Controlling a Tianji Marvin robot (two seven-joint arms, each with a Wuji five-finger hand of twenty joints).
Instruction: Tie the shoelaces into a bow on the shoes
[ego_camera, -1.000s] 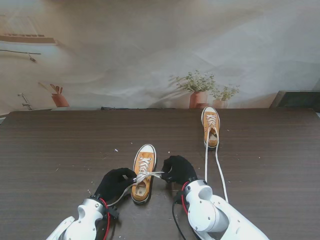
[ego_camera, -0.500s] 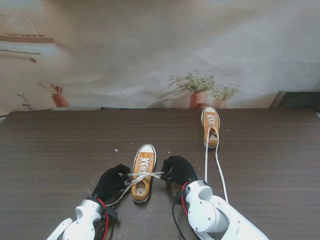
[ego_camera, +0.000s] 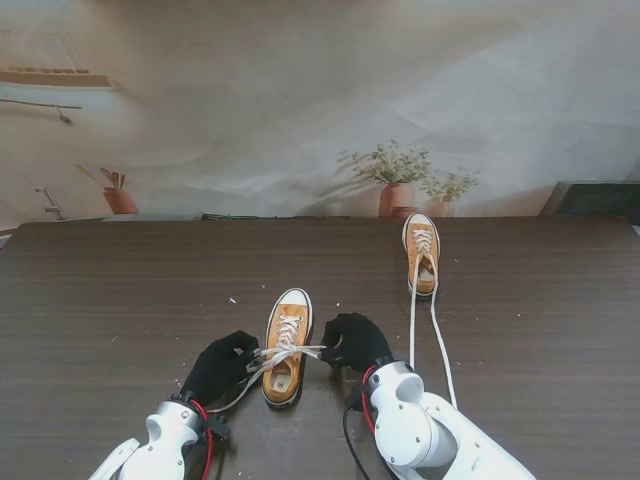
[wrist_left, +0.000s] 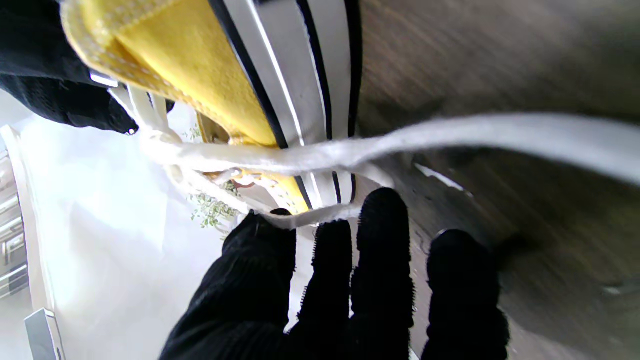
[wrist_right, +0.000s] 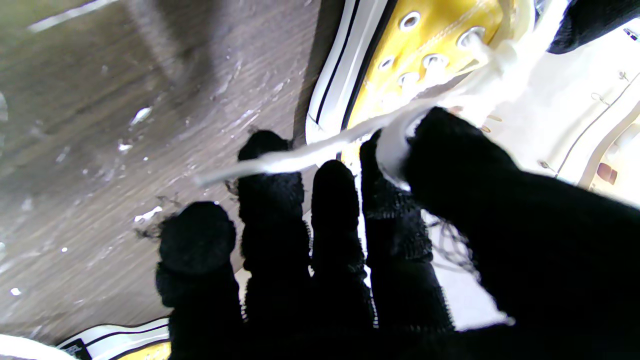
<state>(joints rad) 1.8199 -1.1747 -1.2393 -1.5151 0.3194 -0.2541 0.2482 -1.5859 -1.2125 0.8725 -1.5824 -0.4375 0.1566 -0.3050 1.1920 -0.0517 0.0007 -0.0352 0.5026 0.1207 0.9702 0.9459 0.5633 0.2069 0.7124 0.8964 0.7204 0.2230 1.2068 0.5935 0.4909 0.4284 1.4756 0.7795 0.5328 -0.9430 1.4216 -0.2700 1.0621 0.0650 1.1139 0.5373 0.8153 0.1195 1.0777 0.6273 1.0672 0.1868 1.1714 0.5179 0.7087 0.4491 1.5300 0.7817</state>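
Since the picture a second ago, our left robot hand (ego_camera: 226, 364) has drawn a little nearer to us and farther to the left of the near shoe (ego_camera: 286, 346), and the lace (ego_camera: 283, 354) it holds now runs longer across the shoe's opening. Our right robot hand (ego_camera: 353, 341) has hardly shifted.

The near shoe, orange with a white toe cap, lies on the dark surface (ego_camera: 120, 300) between our two hands, toe pointing away from us. Our left robot hand has its fingers (wrist_left: 381, 250) curled, with a white lace (wrist_left: 310, 216) caught between thumb and fingers; a second strand (wrist_left: 450, 135) crosses over the shoe's sole edge (wrist_left: 300, 75). Our right robot hand (wrist_right: 350, 250) pinches the other lace (wrist_right: 300, 155) between thumb and forefinger, just beside the shoe's eyelets (wrist_right: 425, 55), its remaining fingers half bent and free. The two strands meet in a crossing over the shoe's tongue.

The second shoe (ego_camera: 422, 252) stands farther from us on the right, its laces (ego_camera: 436, 330) trailing loose towards us along the surface.
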